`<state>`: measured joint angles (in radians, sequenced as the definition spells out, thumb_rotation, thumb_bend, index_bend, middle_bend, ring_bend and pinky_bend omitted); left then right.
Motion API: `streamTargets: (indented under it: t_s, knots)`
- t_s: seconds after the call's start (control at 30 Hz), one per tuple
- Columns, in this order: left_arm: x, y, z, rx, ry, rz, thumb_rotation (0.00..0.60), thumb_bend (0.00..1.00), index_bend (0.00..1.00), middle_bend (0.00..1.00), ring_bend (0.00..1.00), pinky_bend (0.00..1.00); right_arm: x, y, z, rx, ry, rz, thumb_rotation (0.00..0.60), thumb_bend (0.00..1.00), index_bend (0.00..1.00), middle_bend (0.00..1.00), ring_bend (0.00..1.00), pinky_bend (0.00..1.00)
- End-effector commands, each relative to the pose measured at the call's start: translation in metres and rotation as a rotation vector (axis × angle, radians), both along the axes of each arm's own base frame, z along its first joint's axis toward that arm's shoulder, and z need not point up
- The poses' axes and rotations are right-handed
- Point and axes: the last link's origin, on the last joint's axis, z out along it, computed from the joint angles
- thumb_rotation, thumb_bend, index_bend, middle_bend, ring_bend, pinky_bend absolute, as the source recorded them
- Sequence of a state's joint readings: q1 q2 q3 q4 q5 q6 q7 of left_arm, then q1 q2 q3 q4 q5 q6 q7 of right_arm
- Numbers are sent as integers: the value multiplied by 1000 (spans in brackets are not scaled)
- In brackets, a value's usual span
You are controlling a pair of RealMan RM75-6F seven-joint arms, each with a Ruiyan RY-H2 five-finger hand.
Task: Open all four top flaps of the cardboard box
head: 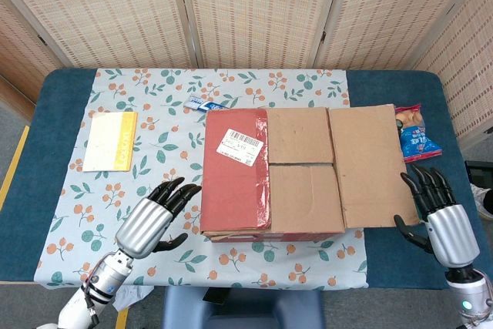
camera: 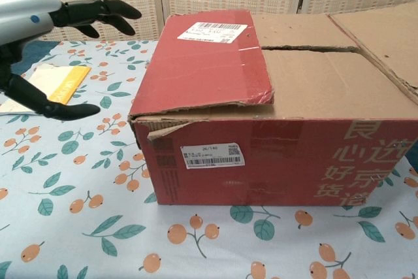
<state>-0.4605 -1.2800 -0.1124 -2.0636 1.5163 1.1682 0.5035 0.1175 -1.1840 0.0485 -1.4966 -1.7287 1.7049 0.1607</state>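
Observation:
A red cardboard box (head: 269, 225) (camera: 274, 161) stands in the middle of the table. Its left flap (head: 235, 171) (camera: 202, 60), red with a white label, lies flat over the top. Two brown inner flaps (head: 302, 167) lie closed with a gap between them. The right flap (head: 370, 163) (camera: 385, 31) is folded outward. My left hand (head: 154, 217) (camera: 59, 21) hovers open just left of the box, fingers pointing at its left edge. To the right of the folded-out flap, my right hand (head: 439, 209) is open, fingers spread, near the flap's corner.
A yellow booklet (head: 110, 140) (camera: 42, 88) lies on the floral tablecloth (head: 154, 113) at the left. A snack bag (head: 414, 135) sits right of the box, a small blue packet (head: 204, 104) at the box's far left corner. Woven screens (head: 254, 5) close off the back.

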Motion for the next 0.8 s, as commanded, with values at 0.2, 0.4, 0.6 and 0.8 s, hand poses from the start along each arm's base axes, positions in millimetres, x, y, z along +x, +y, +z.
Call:
streamTargets:
  t_s: [0.2,0.4,0.6,0.8]
  knots:
    - [28,15,-25,13,11,-16,600,293,0,171,87,187,-6,0,24,-70,-70,-26,600,409,0,0,0,0]
    - [38,14,-37,10,38,-32,600,294,0,164,82,184,-10,-3,28,-76,-76,-52,600,408,0,0,0,0]
    - [42,11,-38,11,33,-35,600,294,0,155,75,184,-10,-4,26,-63,-69,-61,600,408,0,0,0,0]
    - [44,9,-32,25,44,-33,600,294,0,154,73,184,-9,-7,21,-53,-51,-67,600,408,0,0,0,0]
